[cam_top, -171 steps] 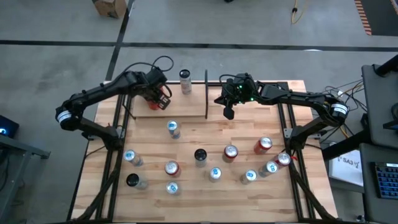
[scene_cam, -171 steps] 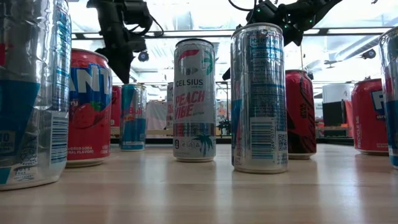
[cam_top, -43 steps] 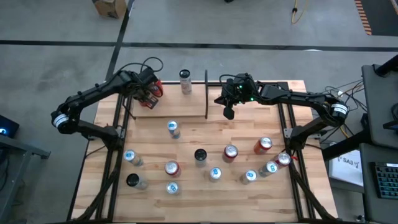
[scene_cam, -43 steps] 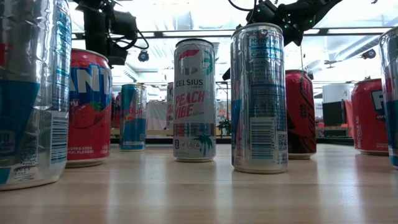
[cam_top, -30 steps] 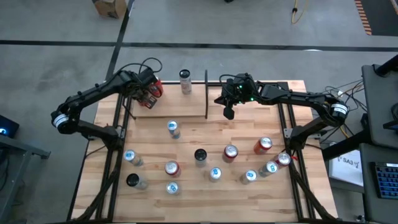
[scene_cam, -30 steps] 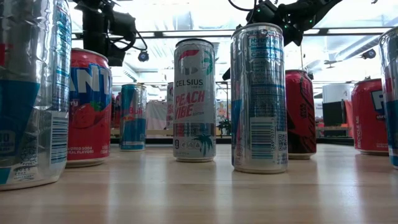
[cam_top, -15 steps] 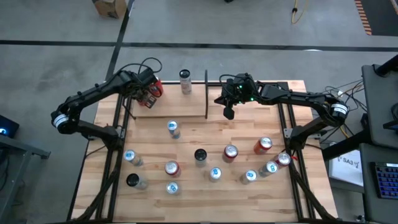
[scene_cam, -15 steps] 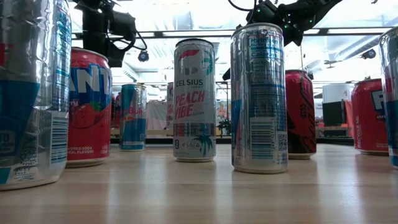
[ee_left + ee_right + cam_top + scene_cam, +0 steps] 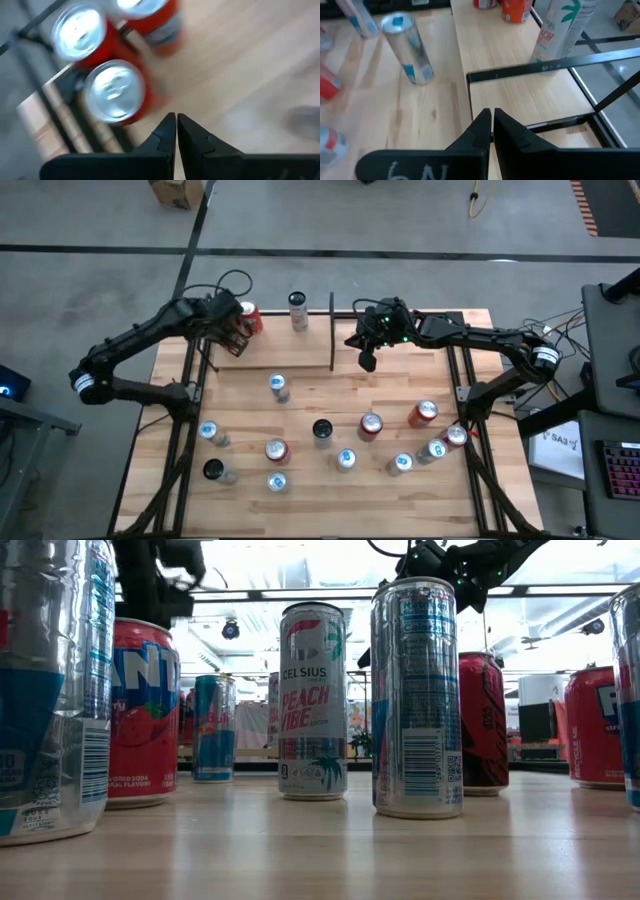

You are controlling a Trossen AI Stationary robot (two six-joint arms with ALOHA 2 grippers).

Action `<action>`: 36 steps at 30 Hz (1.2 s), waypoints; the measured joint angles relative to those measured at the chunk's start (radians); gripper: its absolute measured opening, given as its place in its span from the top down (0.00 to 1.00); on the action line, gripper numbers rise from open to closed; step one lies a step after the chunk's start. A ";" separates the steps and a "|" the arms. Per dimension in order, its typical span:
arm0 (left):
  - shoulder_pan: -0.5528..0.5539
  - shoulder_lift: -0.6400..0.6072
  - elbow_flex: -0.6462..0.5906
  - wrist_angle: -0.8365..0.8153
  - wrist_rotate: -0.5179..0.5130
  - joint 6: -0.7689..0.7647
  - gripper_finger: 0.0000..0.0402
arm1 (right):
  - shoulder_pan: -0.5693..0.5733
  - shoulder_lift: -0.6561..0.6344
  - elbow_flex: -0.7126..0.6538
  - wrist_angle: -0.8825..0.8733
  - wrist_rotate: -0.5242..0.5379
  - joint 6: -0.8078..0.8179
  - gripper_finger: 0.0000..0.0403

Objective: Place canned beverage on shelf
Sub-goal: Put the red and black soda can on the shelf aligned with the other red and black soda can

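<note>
High view: left claw at the far-left corner of the tabletop, inside the shelf bay, fingers pressed together, holding nothing. Red can stands upright just beside it on the bay's far edge, a tall can further along. Right claw hovers just past the shelf's divider, also closed and empty; loose cans sit well toward the near edge. Low view: upright cans, both arms overhead, nothing gripped. Left wrist view: closed tips, three red can tops just ahead, axes vertical. Right wrist view: closed tips above the frame rail, silver-blue can ahead. Judgement: next pick is a near-side can; neither arm clearly closer.
</note>
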 joint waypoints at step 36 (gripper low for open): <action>-0.484 -0.397 -0.445 0.997 0.238 0.358 1.00 | 0.323 0.001 0.331 -0.913 0.083 0.844 0.98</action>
